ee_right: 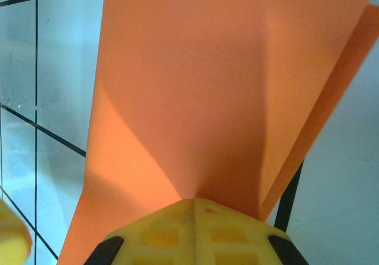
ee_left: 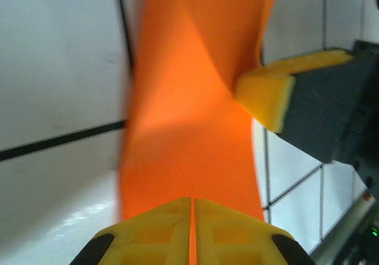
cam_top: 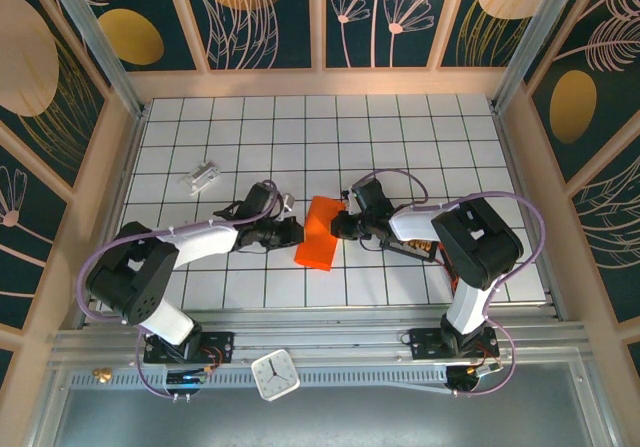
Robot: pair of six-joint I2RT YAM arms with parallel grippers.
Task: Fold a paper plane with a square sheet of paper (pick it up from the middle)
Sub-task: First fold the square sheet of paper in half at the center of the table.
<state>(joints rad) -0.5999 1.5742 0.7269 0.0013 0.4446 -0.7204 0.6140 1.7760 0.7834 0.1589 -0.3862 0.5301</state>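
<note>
Plainly, the left gripper (ee_left: 192, 211) was slightly open beside the square sheet of paper (cam_top: 318, 231), its yellow pads (ee_left: 160, 232) just apart with a thin strip of orange showing through the gap between them. The right gripper (ee_right: 194, 210) was clamped on the same sheet from the opposite side, pads together, the paper fanning away from them in a creased, partly folded slope. Between the two, the sheet sat near the middle of the white gridded table (cam_top: 400, 137); whether its near corner touched the tiles could not be told from overhead. A small silvery block (cam_top: 203, 176) lay well apart, to the left and farther back. The paper looked very light and thin, limp across any unsupported span yet a little stiffer along its crease. It would probably crumple or tear under a hard tug, and slide easily on the smooth tiles. The safest hold seemed to be close to a folded edge, with both grips pulling only gently.
</note>
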